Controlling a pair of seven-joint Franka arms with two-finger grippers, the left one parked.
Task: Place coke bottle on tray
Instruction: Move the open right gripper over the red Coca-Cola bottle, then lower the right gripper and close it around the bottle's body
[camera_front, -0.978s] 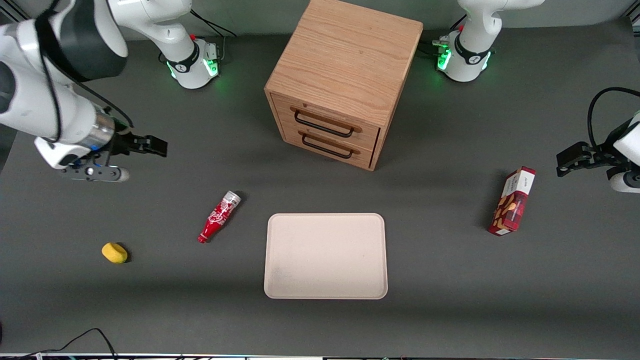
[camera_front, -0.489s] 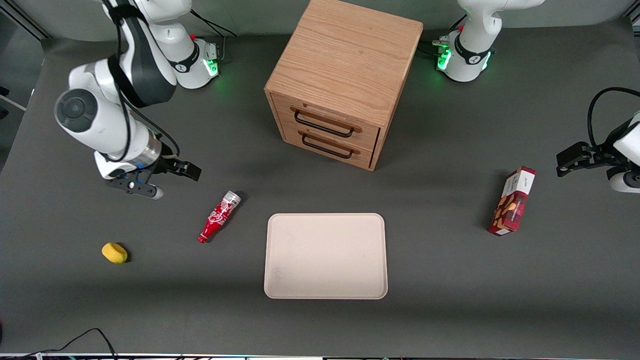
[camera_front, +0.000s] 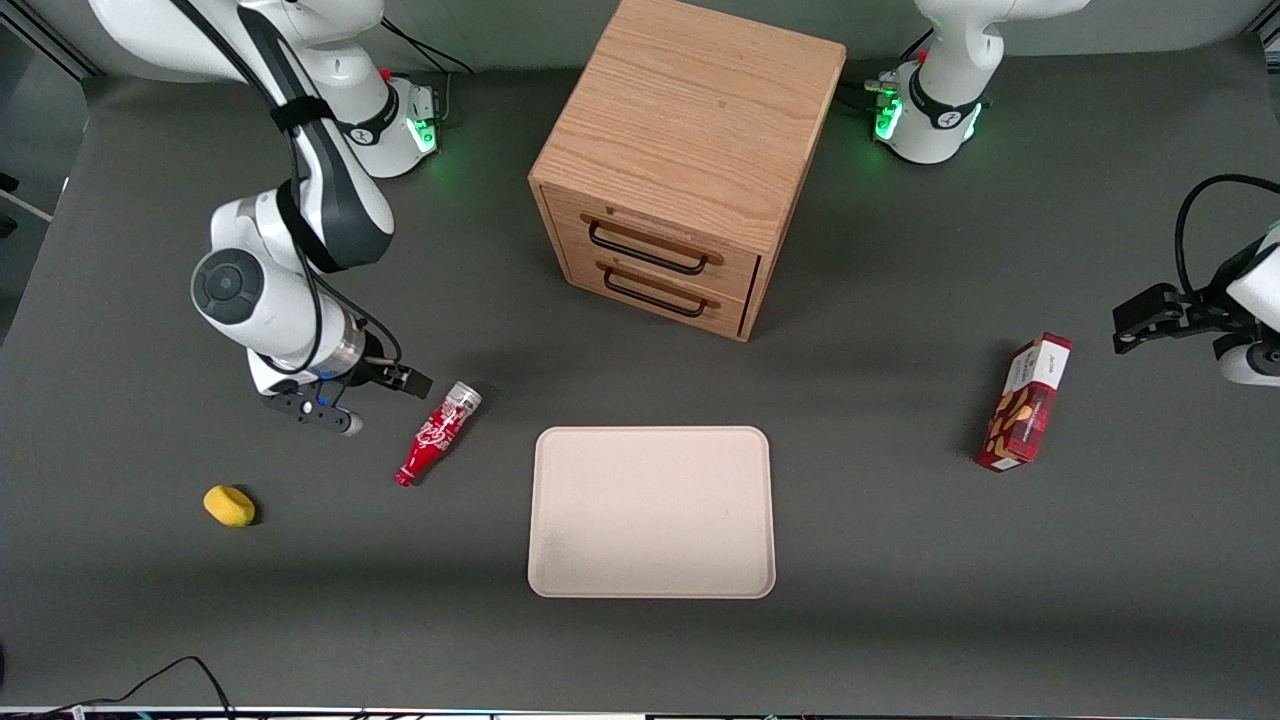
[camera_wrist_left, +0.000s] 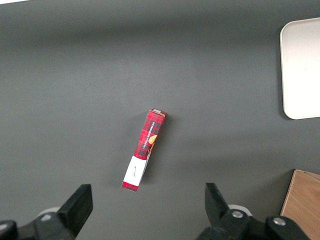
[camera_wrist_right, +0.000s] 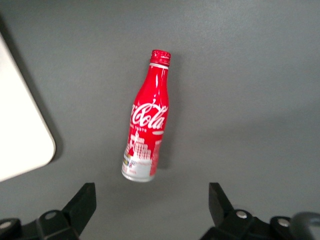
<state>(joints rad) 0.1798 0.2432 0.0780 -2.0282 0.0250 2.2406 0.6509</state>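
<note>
The coke bottle lies on its side on the grey table, beside the tray, toward the working arm's end; its silver base points at the drawer cabinet and its neck at the front camera. The right gripper hovers close beside the bottle's base, apart from it. In the right wrist view the bottle lies just ahead of the gripper, whose two black fingers stand wide open and hold nothing. A corner of the tray shows beside the bottle.
A wooden two-drawer cabinet stands farther from the front camera than the tray. A yellow lump lies toward the working arm's end. A red snack box lies toward the parked arm's end, also in the left wrist view.
The right arm has swung in from the table's end and come down, bringing the open gripper close to the bottle's base. The bottle and tray have not moved.
</note>
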